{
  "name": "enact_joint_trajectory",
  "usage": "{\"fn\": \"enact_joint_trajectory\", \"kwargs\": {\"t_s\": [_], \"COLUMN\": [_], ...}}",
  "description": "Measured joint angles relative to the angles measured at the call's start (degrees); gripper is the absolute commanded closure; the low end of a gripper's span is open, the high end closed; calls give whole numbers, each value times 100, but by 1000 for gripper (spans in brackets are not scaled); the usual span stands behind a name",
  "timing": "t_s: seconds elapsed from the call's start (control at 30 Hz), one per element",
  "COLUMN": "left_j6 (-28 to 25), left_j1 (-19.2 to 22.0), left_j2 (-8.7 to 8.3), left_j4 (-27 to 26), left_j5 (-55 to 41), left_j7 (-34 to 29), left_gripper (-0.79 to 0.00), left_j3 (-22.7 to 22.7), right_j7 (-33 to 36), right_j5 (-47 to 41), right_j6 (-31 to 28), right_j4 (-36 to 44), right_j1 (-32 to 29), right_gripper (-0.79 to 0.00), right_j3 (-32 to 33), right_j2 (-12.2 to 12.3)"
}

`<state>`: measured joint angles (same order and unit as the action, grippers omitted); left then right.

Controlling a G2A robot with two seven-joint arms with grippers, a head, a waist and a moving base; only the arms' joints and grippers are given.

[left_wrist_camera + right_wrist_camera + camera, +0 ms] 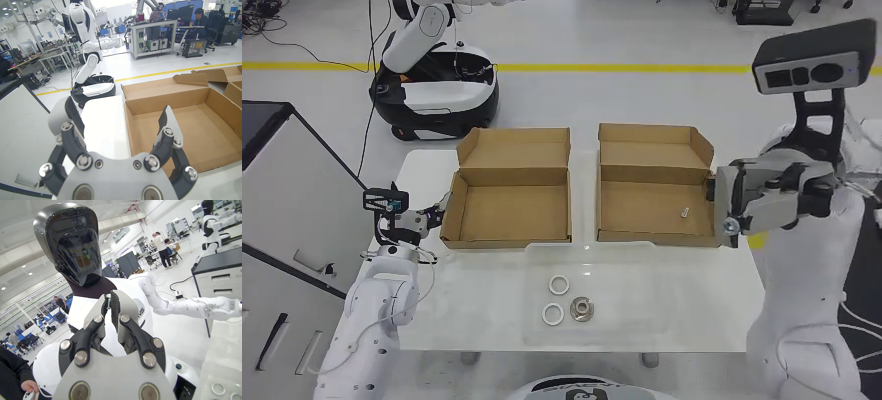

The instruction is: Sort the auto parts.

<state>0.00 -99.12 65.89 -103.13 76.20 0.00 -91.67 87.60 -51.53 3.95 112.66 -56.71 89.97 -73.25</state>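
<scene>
The right fingers (115,306) are pinched tight on a small screw (108,303), up by the outer wall of the right box (642,200). A second screw (681,211) lies in that box, just inward of them. The left fingers (74,115) are spread wide at the outer wall of the left box (189,132). Between the two sets of fingers, on the desk (492,300) in front of the boxes, sit a white ring (559,284), another ring (553,315) and a round metal part (581,308).
</scene>
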Motion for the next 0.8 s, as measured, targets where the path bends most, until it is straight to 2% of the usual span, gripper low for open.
{"fn": "enact_joint_trajectory", "kwargs": {"t_s": [0.2, 0.33, 0.57, 0.8], "left_j6": [0, 0, 0, 0], "left_j1": [0, 0, 0, 0], "left_j2": [0, 0, 0, 0], "left_j4": [0, 0, 0, 0], "left_j5": [0, 0, 0, 0], "left_j7": [0, 0, 0, 0], "left_gripper": [-785, -785, -785, -785], "left_j3": [0, 0, 0, 0], "right_j7": [40, 5, -266, -212], "right_j5": [1129, 2048, 3337, 3886], "right_j6": [919, 1280, 1540, 1486], "right_j4": [263, 86, -471, -1439], "right_j1": [-212, -100, 468, 1624], "right_gripper": [0, 0, 0, 0], "right_j3": [614, 710, 167, -907], "right_j2": [259, 485, 1055, 1677]}}
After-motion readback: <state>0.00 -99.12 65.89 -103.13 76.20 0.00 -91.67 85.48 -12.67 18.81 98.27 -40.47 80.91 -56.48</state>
